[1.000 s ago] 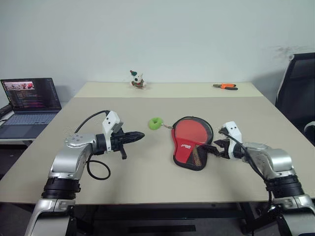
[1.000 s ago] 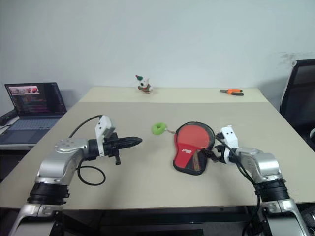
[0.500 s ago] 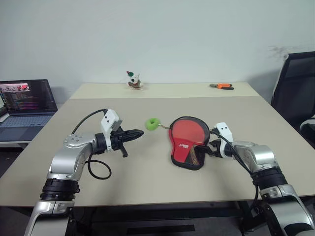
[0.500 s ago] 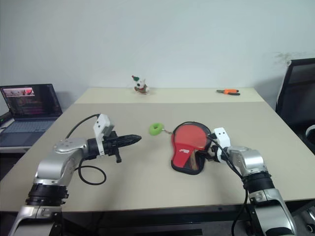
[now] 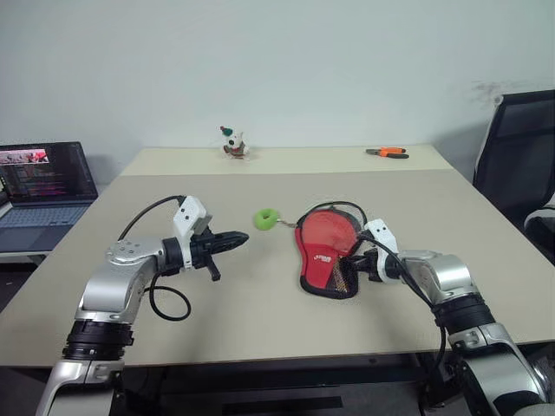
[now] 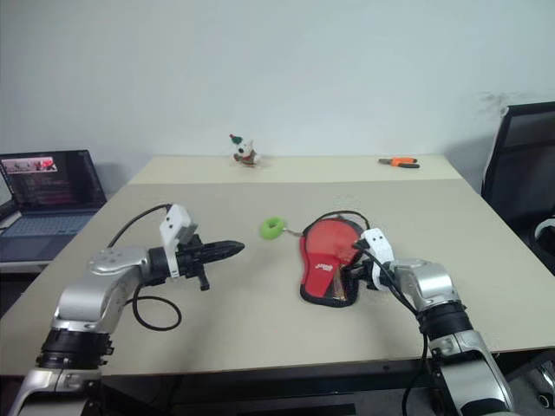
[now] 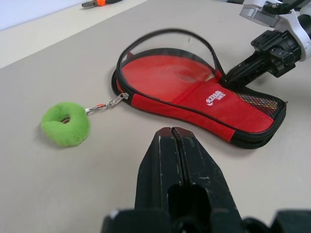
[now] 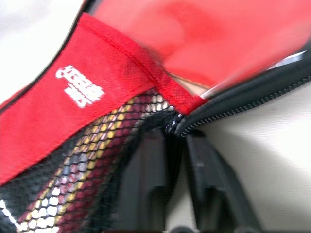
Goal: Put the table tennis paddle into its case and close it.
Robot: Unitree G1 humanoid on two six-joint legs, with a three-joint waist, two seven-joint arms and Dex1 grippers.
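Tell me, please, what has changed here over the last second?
The right tool moved in from beside the case and shut on its zip edge near the neck. The left tool stayed shut in the air; the case's clear cover lifted at its far end and the green ring did not move.

Beige table (image 5: 260, 321), seam across far part. On it: open red case (image 5: 325, 256) w/ black edge, mid-right; green ring (image 5: 267, 218) just left of it, clipped on. Far edge: small toy figure (image 5: 231, 142), orange-handled pliers (image 5: 387, 152) at right.
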